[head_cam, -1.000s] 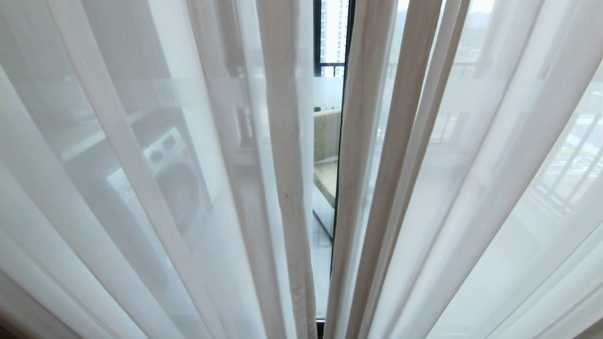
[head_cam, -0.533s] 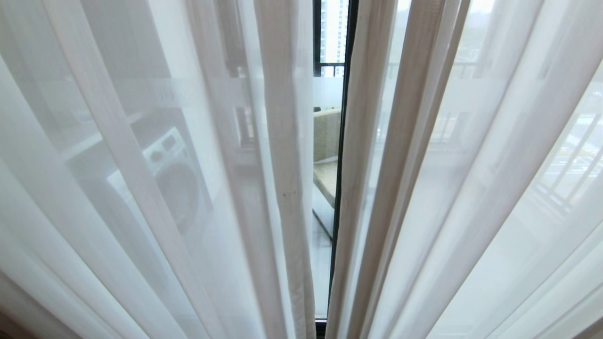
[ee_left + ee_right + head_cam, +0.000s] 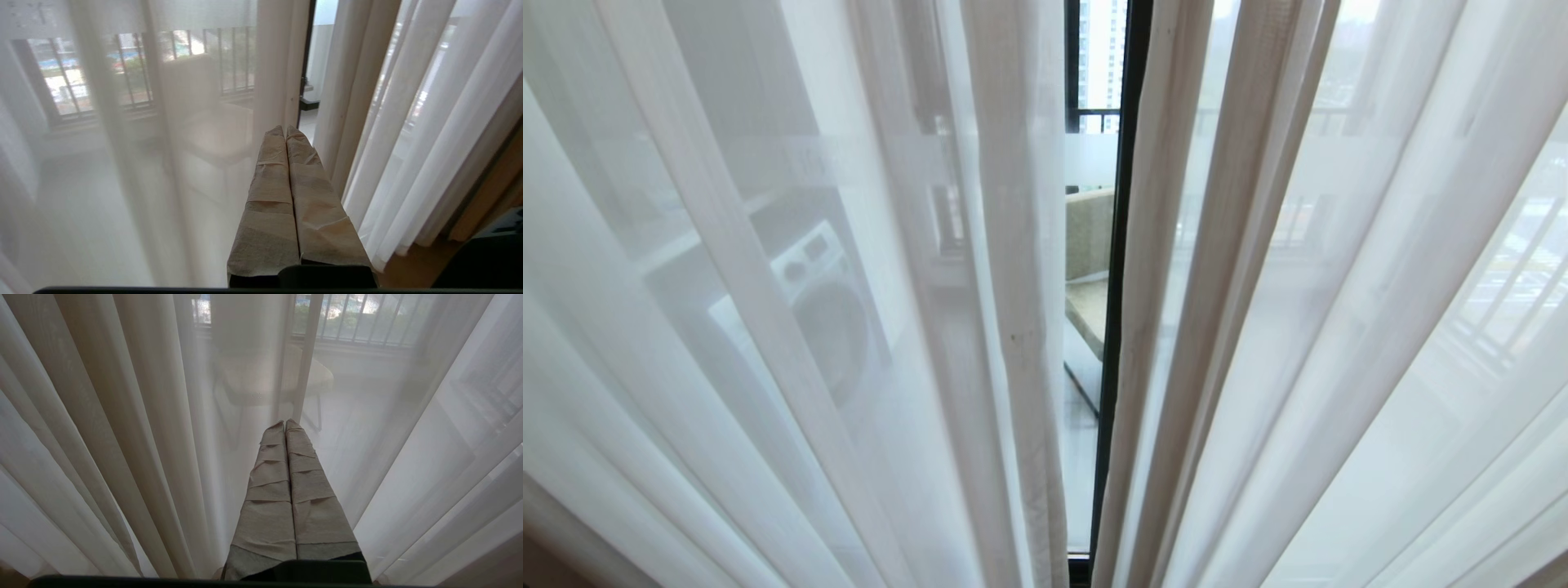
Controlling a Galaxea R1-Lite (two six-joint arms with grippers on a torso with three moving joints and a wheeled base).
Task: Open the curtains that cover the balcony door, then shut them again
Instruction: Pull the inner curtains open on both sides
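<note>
Sheer curtains (image 3: 768,327) hang across the balcony door (image 3: 1123,245), split by a narrow centre gap.
Left gripper (image 3: 285,130) points at the gap's near edge, jaws pressed together, empty; right gripper (image 3: 284,424) faces the sheers, jaws together, empty.

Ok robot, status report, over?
Left gripper shut, empty, near gap. Right gripper shut, empty. Sheer curtains nearly closed over balcony door. Nothing blocking.

A home: sheer curtains (image 3: 809,327) veil a balcony's washing machine (image 3: 821,306) and chair (image 3: 261,375).
</note>
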